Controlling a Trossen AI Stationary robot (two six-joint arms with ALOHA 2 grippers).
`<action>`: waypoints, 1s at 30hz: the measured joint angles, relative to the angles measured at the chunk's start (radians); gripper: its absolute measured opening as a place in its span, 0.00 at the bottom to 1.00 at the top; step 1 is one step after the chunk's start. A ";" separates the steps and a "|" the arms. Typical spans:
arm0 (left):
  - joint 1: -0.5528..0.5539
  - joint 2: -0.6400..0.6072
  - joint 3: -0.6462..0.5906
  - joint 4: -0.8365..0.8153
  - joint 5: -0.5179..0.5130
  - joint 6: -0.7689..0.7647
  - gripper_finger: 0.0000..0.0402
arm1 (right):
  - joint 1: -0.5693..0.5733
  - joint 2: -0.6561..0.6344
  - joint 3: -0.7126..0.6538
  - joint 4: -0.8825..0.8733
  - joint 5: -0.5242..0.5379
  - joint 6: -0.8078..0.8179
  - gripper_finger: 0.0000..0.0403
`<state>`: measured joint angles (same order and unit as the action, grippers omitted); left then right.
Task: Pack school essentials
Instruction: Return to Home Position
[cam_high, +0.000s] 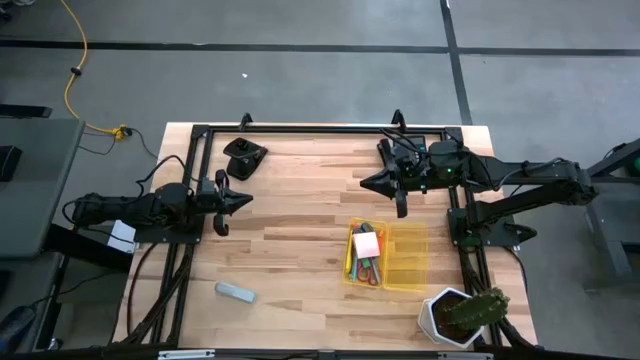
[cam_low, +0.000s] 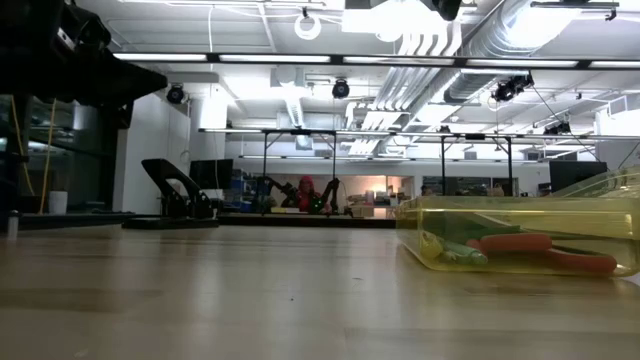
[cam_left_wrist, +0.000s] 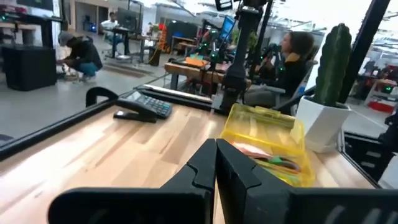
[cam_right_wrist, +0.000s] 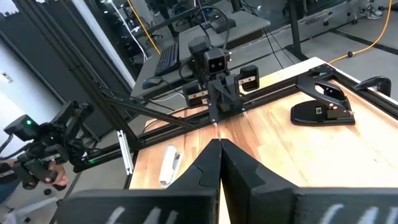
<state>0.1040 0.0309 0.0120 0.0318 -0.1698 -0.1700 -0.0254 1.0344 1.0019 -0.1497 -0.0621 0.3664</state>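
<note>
Since the box (cam_high: 408, 262) already holds the essentials, the step in hand is judged the return to home. The left gripper (cam_high: 236, 200) hangs at the table's (cam_high: 300, 225) left and the right gripper (cam_high: 378, 182) right of centre, each with jaws closed on nothing. Next, the arms need only settle clear. The box's left compartment holds the sticky pad (cam_high: 366, 243) and scissors (cam_high: 368, 272); its right looks empty.
</note>
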 joint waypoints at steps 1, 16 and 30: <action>0.000 0.003 0.000 0.003 0.005 0.003 0.00 | 0.000 0.000 0.000 0.000 -0.001 0.000 0.00; 0.000 0.009 0.000 -0.005 0.069 -0.036 0.00 | 0.000 -0.120 -0.058 -0.068 0.011 0.017 0.00; 0.000 0.009 0.000 -0.005 0.071 -0.036 0.00 | -0.026 -0.631 -0.626 0.261 0.000 0.090 0.00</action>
<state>0.1036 0.0402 0.0120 0.0265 -0.0990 -0.2062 -0.0518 0.4035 0.3758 0.1112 -0.0623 0.4567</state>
